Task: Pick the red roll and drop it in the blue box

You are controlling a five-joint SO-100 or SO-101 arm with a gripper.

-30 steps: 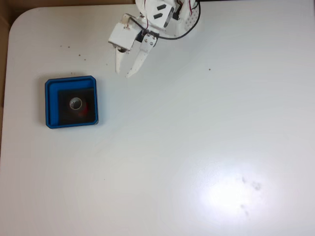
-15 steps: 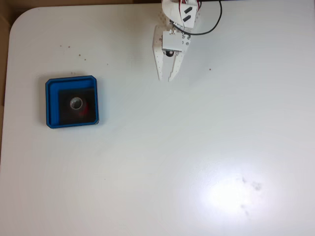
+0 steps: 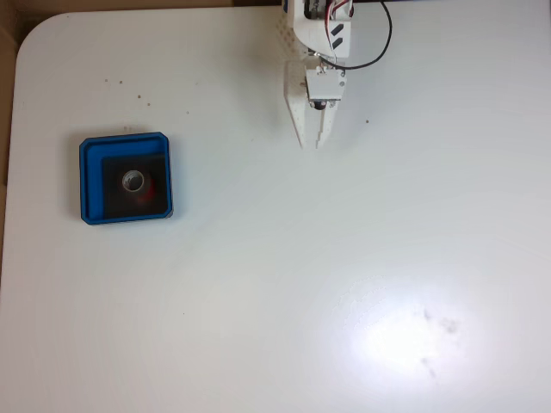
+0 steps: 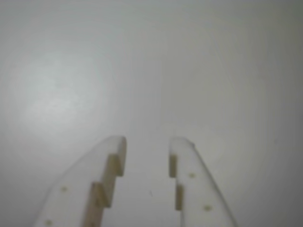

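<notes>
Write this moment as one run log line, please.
red roll: inside blue box | gripper: fingers apart, empty, over bare table | drop: done

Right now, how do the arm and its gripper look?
The arm is white plastic, with two small black marks and black and red cables looping beside it. The gripper has two flat white fingers that taper to tips, with stepped inner edges and small round dimples.

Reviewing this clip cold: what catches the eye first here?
The square shallow blue tray with a dark floor at the left of the fixed view, with the small red roll with a silvery top lying inside it. Next, the white pincer at the top centre, empty, with a gap between its tips in the wrist view.
</notes>
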